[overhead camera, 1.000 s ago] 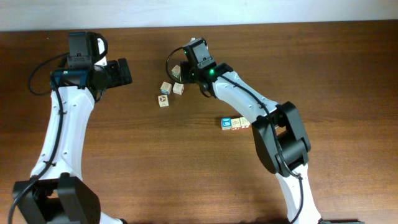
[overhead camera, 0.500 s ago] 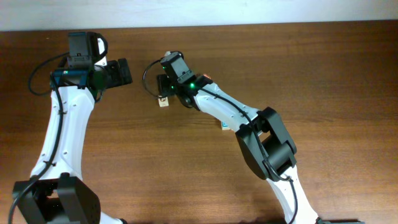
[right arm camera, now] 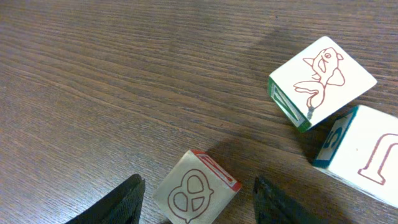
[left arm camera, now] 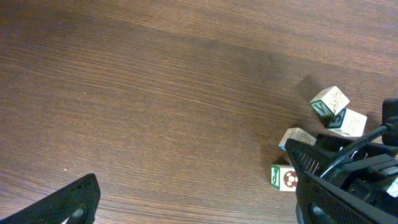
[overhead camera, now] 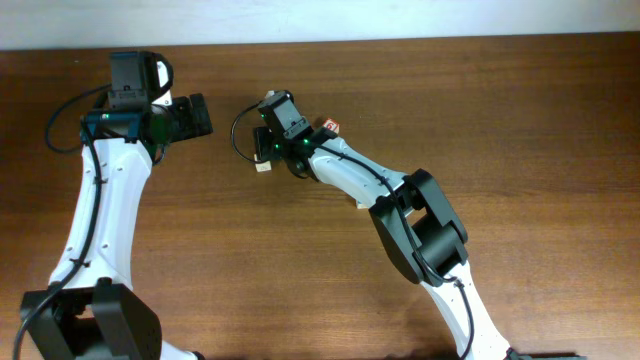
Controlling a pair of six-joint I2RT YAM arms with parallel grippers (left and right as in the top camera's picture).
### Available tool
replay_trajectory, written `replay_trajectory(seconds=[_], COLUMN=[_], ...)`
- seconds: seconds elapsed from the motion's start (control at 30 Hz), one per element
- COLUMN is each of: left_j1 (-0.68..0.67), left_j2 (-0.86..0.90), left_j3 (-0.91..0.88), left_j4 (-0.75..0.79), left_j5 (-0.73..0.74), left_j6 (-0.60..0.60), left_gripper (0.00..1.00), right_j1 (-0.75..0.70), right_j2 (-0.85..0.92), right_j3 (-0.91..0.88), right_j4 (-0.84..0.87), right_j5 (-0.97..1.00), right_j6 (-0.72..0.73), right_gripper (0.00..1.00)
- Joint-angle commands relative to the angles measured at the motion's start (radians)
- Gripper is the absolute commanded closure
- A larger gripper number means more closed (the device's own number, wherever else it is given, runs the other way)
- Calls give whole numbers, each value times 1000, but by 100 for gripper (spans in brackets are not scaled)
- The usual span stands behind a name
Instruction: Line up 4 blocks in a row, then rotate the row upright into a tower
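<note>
Four pale wooden blocks lie close together. In the right wrist view the pretzel block [right arm camera: 196, 193] with a red side sits between the fingers of my right gripper [right arm camera: 200, 202], which is open with a gap on each side. The fish block [right arm camera: 323, 81] and a blue-sided block [right arm camera: 367, 155] lie beyond it. Overhead, my right gripper [overhead camera: 263, 150] covers most of the group; the ball block [overhead camera: 262, 167] and a red-marked block peek out. The left wrist view shows the ball block [left arm camera: 284, 177] and the others [left arm camera: 329, 101]. My left gripper [overhead camera: 192, 118] is open over bare table, left of the blocks.
The right arm [overhead camera: 350, 175] stretches diagonally across the table middle and hides whatever lies under it. Its black gripper body [left arm camera: 354, 180] fills the lower right of the left wrist view. The table's far edge [overhead camera: 400, 38] runs along the top.
The right arm has swung left over the block group and come down around the pretzel block, hiding most blocks from above. The left arm has not moved.
</note>
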Motion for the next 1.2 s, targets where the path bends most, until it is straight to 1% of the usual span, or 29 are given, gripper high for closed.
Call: replay_trajectory(seconds=[0.0,0.03,0.13,0.2,0.23,0.3,0.33,0.4,0.47,0.53,0.57,0.6,0.63,0.67,0.7,0.73,0.83,1.0,1.03,1.07,1.17], left_j1=[0,0,0,0,0,0,0,0,0,0,0,0,0,0,0,0,0,0,0,0,0], left_j2=[7,7,7,7,7,7,7,7,7,7,7,7,7,7,7,7,7,7,7,7,7], left_j3=[15,15,15,15,15,15,15,15,15,15,15,15,15,15,15,15,15,15,15,15,15], left_j4=[0,0,0,0,0,0,0,0,0,0,0,0,0,0,0,0,0,0,0,0,0], left_j5=[-7,-7,-7,-7,-7,-7,-7,-7,-7,-7,-7,-7,-7,-7,-7,-7,-7,-7,-7,-7,-7], left_j6=[-13,-13,-13,-13,-13,-13,-13,-13,-13,-13,-13,-13,-13,-13,-13,-13,-13,-13,-13,-13,-13], left_gripper=[1,1,1,1,1,1,1,1,1,1,1,1,1,1,1,1,1,1,1,1,1], right_j1=[5,5,-10,-17,-21,-22,-23,-23,-23,-23,-23,-23,-21,-21,-21,-26,-37,-49,-50,-54,-67], right_j2=[47,47,46,35,18,-43,-73,-150,-278,-378,-402,-401,-397,-395,-395,-395,-395,-394,-394,-395,-398], right_j3=[13,13,14,15,21,27,27,27,27,27,27,8,-23,-87,-178,-269,-474,-481,-481,-481,-476], right_j4=[2,3,-22,-70,-90,-112,-127,-187,-307,-492,-621,-746,-780,-783,-738,-665,-452,-459,-464,-476,-482], right_j5=[28,29,27,27,27,31,31,38,39,23,-11,-11,-11,-10,-6,-5,18,129,129,129,91], right_j6=[13,13,17,16,10,-34,-46,-75,-78,-74,-64,-5,37,102,162,189,197,196,195,196,180], right_gripper=[49,51,62,66,67,75,76,77,77,77,77,77,80,83,83,83,83,82,73,71,62])
